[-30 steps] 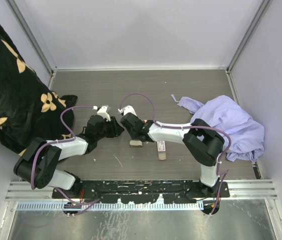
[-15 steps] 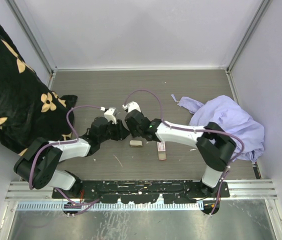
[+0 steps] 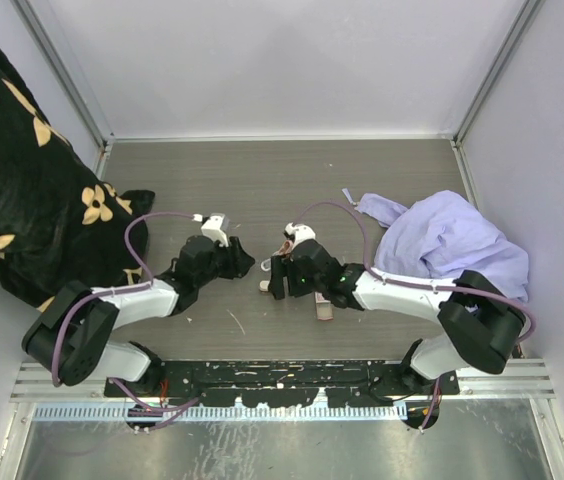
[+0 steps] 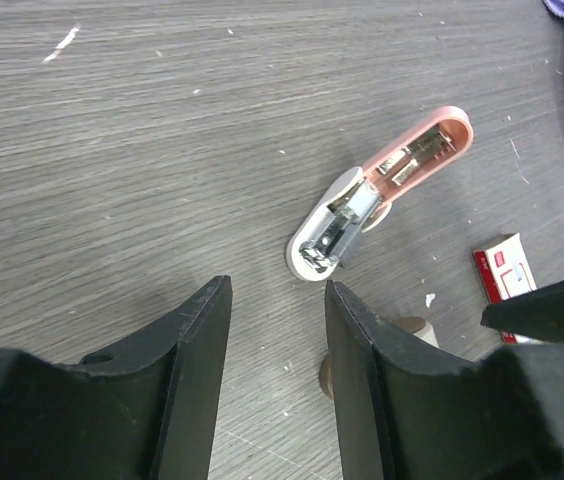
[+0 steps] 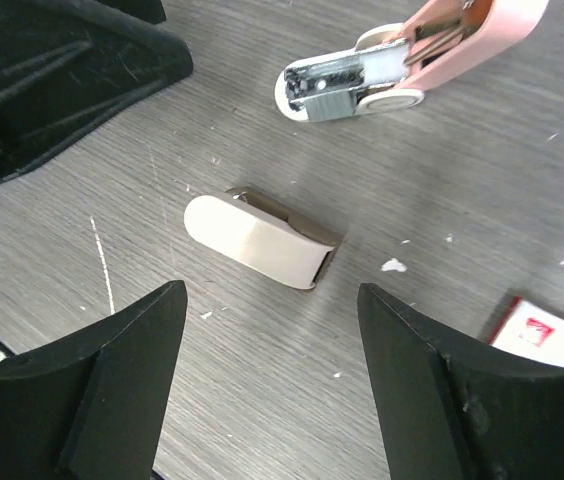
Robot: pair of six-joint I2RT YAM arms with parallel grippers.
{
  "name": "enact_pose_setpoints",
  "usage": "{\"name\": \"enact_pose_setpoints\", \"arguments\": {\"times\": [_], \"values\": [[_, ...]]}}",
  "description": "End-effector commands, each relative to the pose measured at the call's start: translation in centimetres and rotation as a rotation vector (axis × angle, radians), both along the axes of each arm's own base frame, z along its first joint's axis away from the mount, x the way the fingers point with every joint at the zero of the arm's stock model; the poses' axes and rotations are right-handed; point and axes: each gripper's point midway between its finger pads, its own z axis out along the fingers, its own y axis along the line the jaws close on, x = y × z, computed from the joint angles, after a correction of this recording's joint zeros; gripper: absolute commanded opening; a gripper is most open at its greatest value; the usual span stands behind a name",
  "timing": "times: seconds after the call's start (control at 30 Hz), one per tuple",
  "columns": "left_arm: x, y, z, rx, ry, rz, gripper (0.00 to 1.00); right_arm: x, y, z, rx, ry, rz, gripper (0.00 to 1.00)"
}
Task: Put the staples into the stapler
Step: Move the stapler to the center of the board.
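The stapler (image 4: 377, 195), pink and white, lies on the table swung open, its metal channel showing; it also appears at the top of the right wrist view (image 5: 412, 60). The staples, a small red-and-white box (image 4: 507, 275), lie flat to its right (image 5: 552, 345) (image 3: 320, 292). My left gripper (image 4: 274, 300) (image 3: 237, 262) is open and empty, short of the stapler. My right gripper (image 5: 270, 310) (image 3: 277, 280) stands wide open and empty just above the table, near a beige block (image 5: 260, 240).
A tan piece (image 3: 324, 311) lies beside the staples box. A lilac cloth (image 3: 452, 250) is heaped at the right, and a black flowered fabric (image 3: 22, 180) at the left. White specks dot the grey wood tabletop (image 3: 262, 180).
My right gripper has opened wide and drawn back toward the near side, away from my left gripper. My left gripper has shifted slightly and widened a little.
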Motion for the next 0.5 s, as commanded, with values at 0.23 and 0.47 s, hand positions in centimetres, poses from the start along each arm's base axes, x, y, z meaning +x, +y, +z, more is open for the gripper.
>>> {"name": "enact_pose_setpoints", "arguments": {"times": [0.23, 0.47], "values": [[0.9, 2.9, 3.2, 0.009, -0.142, 0.143, 0.47, 0.9, 3.0, -0.3, 0.223, 0.026, -0.075, 0.76], [0.8, 3.3, 3.6, 0.011, -0.160, 0.155, 0.47, 1.1, 4.0, -2.0, 0.193, 0.025, -0.016, 0.74]]}}
